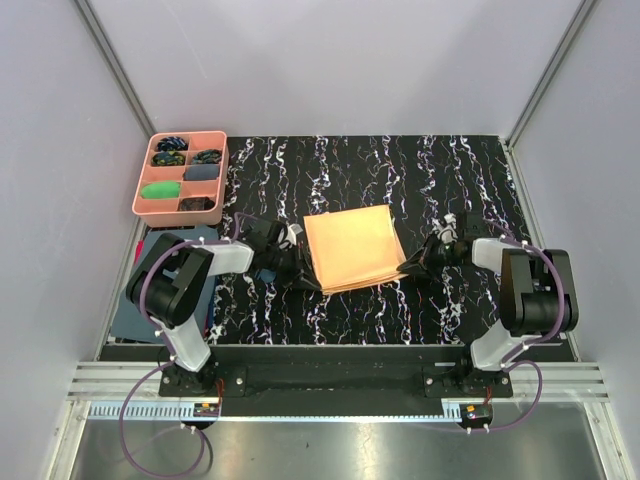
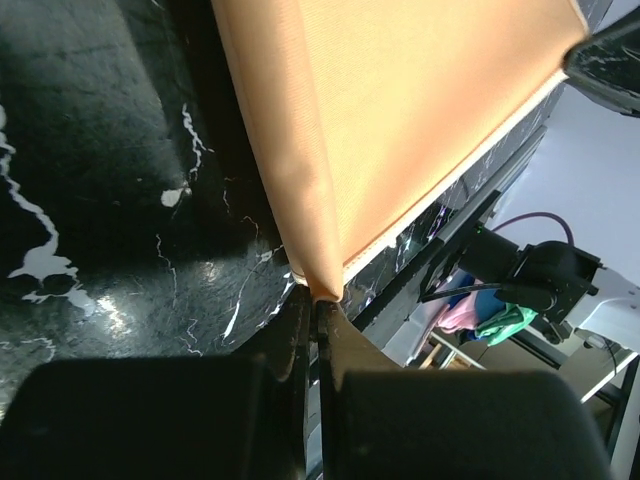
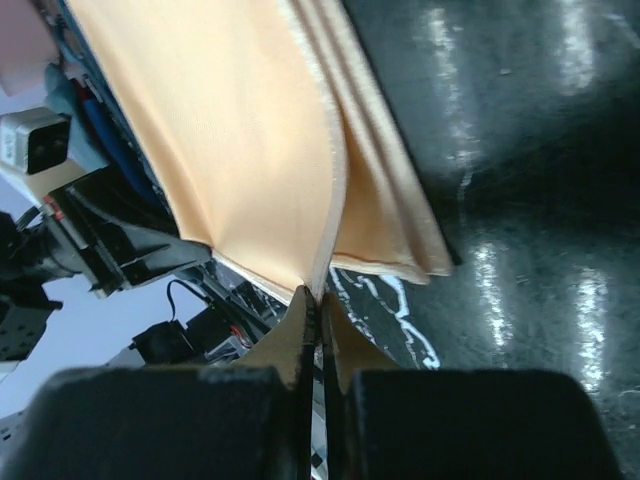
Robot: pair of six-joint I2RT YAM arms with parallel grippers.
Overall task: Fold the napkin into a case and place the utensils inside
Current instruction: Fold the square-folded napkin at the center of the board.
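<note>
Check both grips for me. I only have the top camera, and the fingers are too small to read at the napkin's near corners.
Observer: On the left wrist camera, the left gripper is shut on a corner of the napkin, with the fabric pinched between its fingers.
Operator: Now report the right one.
Observer: On the right wrist camera, the right gripper is shut on a corner too.
Operator: Say how much fabric it holds.
Observer: Only the upper fold seems pinched and raised. The lower layers lie flat on the table beside the fingers.
</note>
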